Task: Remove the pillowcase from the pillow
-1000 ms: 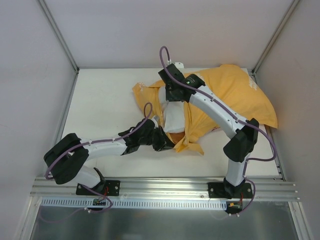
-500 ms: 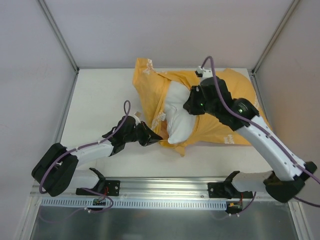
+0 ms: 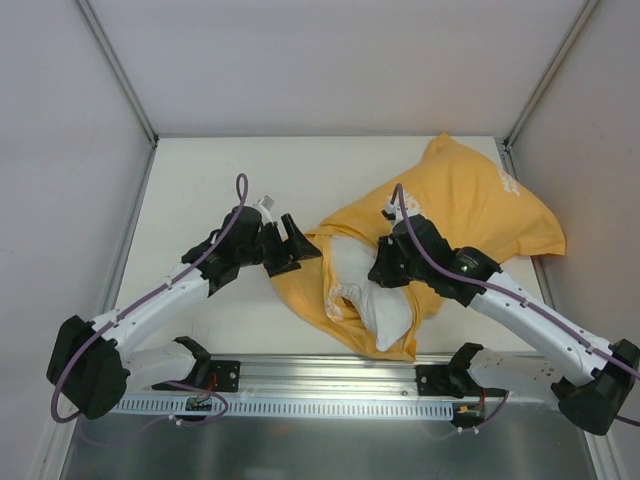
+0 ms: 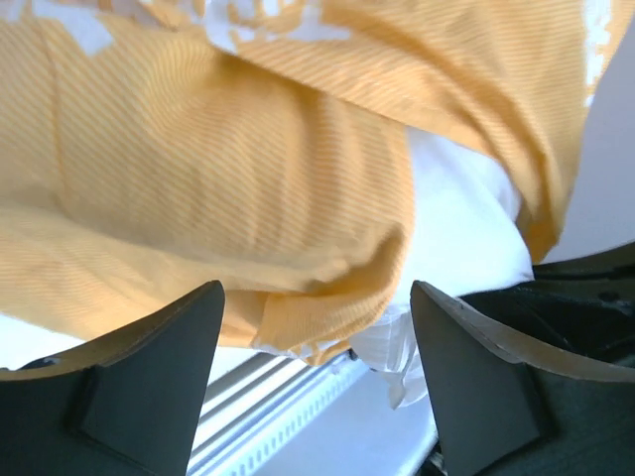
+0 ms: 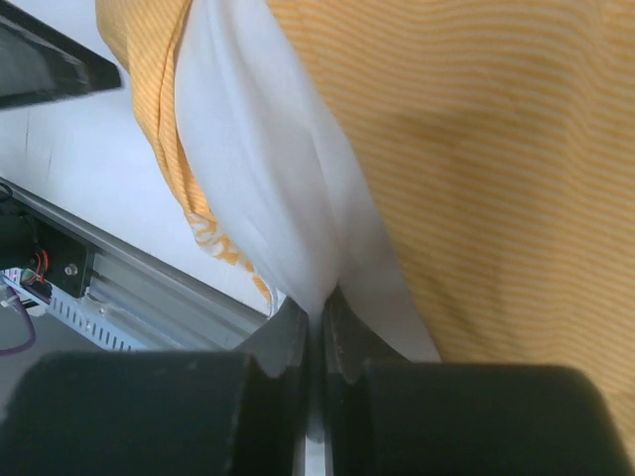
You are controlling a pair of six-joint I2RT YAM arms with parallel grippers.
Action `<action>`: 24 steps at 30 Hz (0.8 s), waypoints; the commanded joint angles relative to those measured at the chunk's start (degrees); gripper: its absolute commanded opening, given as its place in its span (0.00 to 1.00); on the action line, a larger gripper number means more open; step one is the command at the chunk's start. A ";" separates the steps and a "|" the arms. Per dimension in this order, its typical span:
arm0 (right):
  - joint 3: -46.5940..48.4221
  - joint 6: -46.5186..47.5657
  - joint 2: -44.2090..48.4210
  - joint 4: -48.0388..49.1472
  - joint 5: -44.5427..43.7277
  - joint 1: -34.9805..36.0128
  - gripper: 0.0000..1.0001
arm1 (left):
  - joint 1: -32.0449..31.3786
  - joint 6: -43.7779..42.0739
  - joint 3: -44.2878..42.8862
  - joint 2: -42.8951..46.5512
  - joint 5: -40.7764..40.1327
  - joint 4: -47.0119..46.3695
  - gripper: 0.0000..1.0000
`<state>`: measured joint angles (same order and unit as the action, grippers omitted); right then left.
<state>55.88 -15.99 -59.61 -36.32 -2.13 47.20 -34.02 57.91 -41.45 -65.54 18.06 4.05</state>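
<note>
1. The pillowcase (image 3: 480, 200) lies at centre right of the top view; the pillow (image 3: 380, 305) peeks out at its lower opening.
2. The right fingers (image 5: 149, 407) are clamped on the pillow; the left fingers (image 4: 149, 367) stand apart, empty.
3. We judge that most of the pulling is left.

The top view looks down from behind the arm bases (image 3: 195, 375) over the whole counter (image 3: 200, 180), while both wrist views sit close, the left facing the pillowcase (image 4: 198, 169), the right the pillow (image 5: 260, 198), both also visible from the top
</note>
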 commanded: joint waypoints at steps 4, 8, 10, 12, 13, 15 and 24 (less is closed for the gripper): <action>4.23 -0.36 0.64 3.36 0.46 0.26 0.01 | 0.36 -13.86 -9.33 6.92 -6.82 13.69 0.91; 5.29 -0.27 -0.76 4.32 0.90 0.35 0.01 | -2.89 -17.03 -12.85 1.39 -8.04 16.67 0.99; 5.82 -0.45 -1.73 4.15 1.16 0.44 0.01 | -4.21 -18.26 -15.67 -1.16 -8.93 17.83 0.99; 6.87 -0.19 -2.00 3.45 0.99 0.79 0.01 | -5.35 -18.88 -18.12 -4.41 -9.19 18.09 0.99; 7.22 -0.10 -2.17 2.92 0.90 0.88 0.01 | -6.05 -18.97 -18.57 -6.42 -9.80 18.36 0.95; 7.75 0.17 -1.74 2.57 0.12 0.88 0.01 | -6.15 -18.98 -19.36 -8.19 -10.41 18.36 0.89; 12.50 3.15 3.18 -5.43 -3.58 0.96 0.01 | 0.26 -18.19 -17.36 -9.53 -10.60 19.06 0.00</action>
<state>63.37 -13.78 -61.63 -40.53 -4.14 47.77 -37.87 39.86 -59.07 -77.95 8.84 22.22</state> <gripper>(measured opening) 0.046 0.029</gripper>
